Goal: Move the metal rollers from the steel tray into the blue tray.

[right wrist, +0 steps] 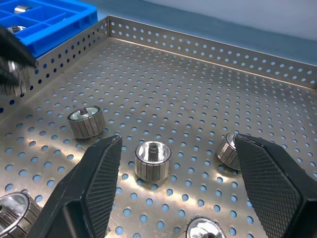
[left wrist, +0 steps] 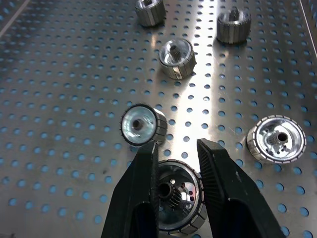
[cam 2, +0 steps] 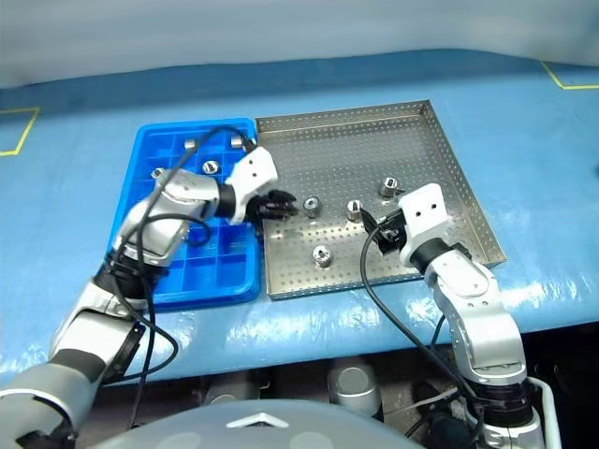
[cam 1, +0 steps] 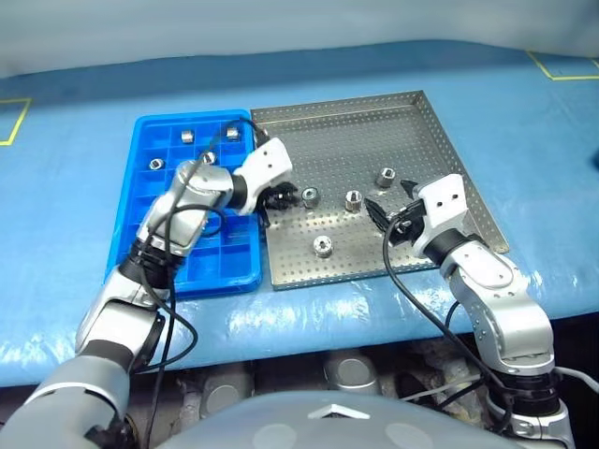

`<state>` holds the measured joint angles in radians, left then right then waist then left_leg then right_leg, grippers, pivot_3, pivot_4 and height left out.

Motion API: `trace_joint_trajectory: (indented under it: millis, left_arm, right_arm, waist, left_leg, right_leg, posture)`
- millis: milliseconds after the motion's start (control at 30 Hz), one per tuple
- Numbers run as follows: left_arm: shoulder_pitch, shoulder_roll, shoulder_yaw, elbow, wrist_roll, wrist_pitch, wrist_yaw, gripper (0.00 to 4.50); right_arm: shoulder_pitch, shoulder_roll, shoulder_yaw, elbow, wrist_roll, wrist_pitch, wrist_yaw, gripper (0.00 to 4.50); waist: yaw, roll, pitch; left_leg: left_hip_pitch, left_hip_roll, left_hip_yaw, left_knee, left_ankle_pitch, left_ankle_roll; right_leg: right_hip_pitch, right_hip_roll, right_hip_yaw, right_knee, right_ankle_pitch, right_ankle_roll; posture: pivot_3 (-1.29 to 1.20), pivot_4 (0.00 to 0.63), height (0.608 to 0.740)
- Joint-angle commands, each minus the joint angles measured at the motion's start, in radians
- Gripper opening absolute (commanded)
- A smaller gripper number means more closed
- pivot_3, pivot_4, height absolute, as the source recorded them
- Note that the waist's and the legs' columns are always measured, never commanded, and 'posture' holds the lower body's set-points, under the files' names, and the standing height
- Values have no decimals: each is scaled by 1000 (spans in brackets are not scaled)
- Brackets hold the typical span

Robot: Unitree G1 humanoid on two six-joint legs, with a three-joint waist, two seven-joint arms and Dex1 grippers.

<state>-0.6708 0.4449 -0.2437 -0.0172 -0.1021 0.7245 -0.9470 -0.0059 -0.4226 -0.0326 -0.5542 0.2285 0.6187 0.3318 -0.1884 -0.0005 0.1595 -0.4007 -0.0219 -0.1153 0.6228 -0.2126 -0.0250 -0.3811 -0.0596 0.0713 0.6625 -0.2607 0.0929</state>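
My left gripper [cam 1: 281,197] hangs low over the left part of the steel tray [cam 1: 440,150], shut on one metal roller [left wrist: 176,203] that sits between its black fingers [left wrist: 141,193]. Several more rollers lie on the perforated floor, among them one just beyond the fingers [cam 1: 310,197], one mid-tray [cam 1: 354,199] and one near the front [cam 1: 323,246]. The blue tray [cam 1: 140,238] adjoins the steel tray on the left, and several rollers [cam 1: 187,136] rest in its far compartments. Over the steel tray's right part my right gripper [cam 1: 388,213] stands open, with a roller [right wrist: 152,159] on the floor beyond its fingers [right wrist: 99,188].
Both trays rest on a table under a blue plastic sheet [cam 1: 84,112]. The steel tray's raised rim [right wrist: 208,52] runs between the two trays. Black cables [cam 1: 398,271] loop from both wrists. Yellow tape marks [cam 1: 14,122] lie at the table's far corners.
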Motion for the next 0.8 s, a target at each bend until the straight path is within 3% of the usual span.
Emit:
trace_joint_trajectory:
  millis: [33,300,400,633,800]
  left_arm:
    - [-12,55,108,-79,-48,32,23,925]
    - [181,301,268,-216,22,96,171,925]
    - [272,340,305,-255,31,124,220,925]
    - [311,256,238,-223,46,126,336,925]
    - [287,212,216,-167,73,120,402,925]
  right_arm:
    - [-13,3,5,-12,-2,-22,7,3786]
    - [-30,8,32,9,1,-27,28,3786]
    - [-40,8,40,23,2,-28,40,3786]
    - [-85,12,79,57,2,-31,70,3786]
    - [-97,3,82,54,3,-33,85,3786]
  waist:
    - [2,0,0]
    - [11,0,1]
    - [35,-1,2]
    - [107,-2,2]
    - [122,-2,2]
  left_leg:
    - [0,0,0,0,0,0]
    - [1,0,0,-2,0,0]
    - [0,0,-1,-3,0,0]
    - [1,0,-2,-2,0,0]
    - [1,0,-2,-1,1,-1]
  right_leg:
    - [0,0,0,0,0,0]
    - [-1,0,0,0,0,-1]
    - [-1,0,0,0,0,-1]
    - [0,0,-2,0,0,-1]
    - [1,0,-3,0,0,-1]
  posture:
    - [-211,150,740]
    - [-148,150,740]
    - [-110,150,740]
    - [-59,150,740]
    - [-67,150,740]
